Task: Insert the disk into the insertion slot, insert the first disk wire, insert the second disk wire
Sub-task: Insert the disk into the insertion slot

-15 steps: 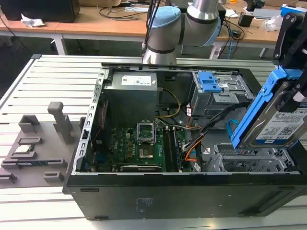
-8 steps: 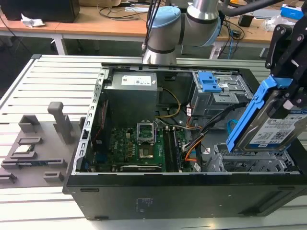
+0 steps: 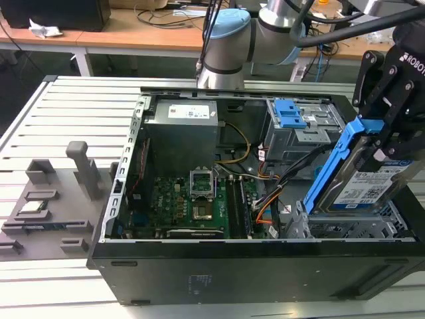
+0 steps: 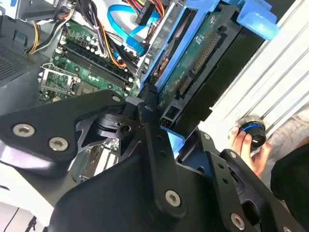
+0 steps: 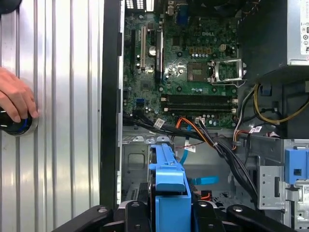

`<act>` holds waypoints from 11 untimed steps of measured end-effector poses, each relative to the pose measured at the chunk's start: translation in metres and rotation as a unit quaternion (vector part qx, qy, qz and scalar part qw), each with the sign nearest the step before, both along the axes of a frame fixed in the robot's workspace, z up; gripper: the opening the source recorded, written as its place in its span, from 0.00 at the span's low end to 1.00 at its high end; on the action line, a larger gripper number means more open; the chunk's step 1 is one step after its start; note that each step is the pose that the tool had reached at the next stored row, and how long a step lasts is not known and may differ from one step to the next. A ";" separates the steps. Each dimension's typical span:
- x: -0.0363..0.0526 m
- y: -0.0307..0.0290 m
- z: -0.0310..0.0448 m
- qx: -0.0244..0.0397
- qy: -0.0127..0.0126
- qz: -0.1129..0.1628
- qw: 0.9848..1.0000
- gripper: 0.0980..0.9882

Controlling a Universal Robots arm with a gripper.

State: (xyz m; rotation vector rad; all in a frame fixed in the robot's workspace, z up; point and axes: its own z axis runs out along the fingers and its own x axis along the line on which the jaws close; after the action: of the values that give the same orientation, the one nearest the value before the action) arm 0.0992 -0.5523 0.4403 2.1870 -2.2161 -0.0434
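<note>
Arm (image 3: 252,30) reaches over the open PC case (image 3: 219,272), which lies on a ribbed table (image 3: 40,113).

Gripper (image 3: 380,136): closed narrow on the upper end of the disk (image 3: 372,186), fingers pinching its blue frame (image 3: 332,166). In the second wrist view the black fingers (image 4: 149,121) sit on either side of the disk (image 4: 193,63), whose green circuit side faces that camera.

Disk: steeply tilted, label side toward the near edge. Its lower end is down inside the slot (image 3: 352,229) at the near corner of the case on the exterior view's right; its upper end stands well above the cage rim. Not seated flat. In the first wrist view the frame (image 5: 169,183) runs from the gripper (image 5: 169,212) into the silver slot (image 5: 135,159).

Second wire (image 4: 130,42): loose and looped inside the case, between the motherboard (image 3: 192,199) and the slot, close beside the disk; also seen in the first wrist view (image 5: 205,181). Cannot tell where its plug sits.

The grey cage with a blue latch (image 3: 299,126) stands just beyond the slot. The power supply (image 3: 186,123) is at the far side. Orange and black cable bundles (image 5: 212,140) cross between board and cages.

A person's hand (image 5: 14,99) rests on a round blue-ringed knob (image 5: 19,126) on the table beside the case.
</note>
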 end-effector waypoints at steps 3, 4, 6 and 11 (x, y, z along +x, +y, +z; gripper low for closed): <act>-0.0001 0.0005 -0.0056 0.000 0.000 0.000 1.000 0.30; -0.0001 0.0006 -0.0077 0.000 0.000 0.000 1.000 0.30; -0.0001 0.0007 -0.0116 0.000 0.000 0.000 1.000 0.30; -0.0001 0.0008 -0.0283 0.000 0.000 0.000 1.000 0.30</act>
State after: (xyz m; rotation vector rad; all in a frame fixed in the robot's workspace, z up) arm 0.0991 -0.5516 0.4120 2.1867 -2.2163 -0.0434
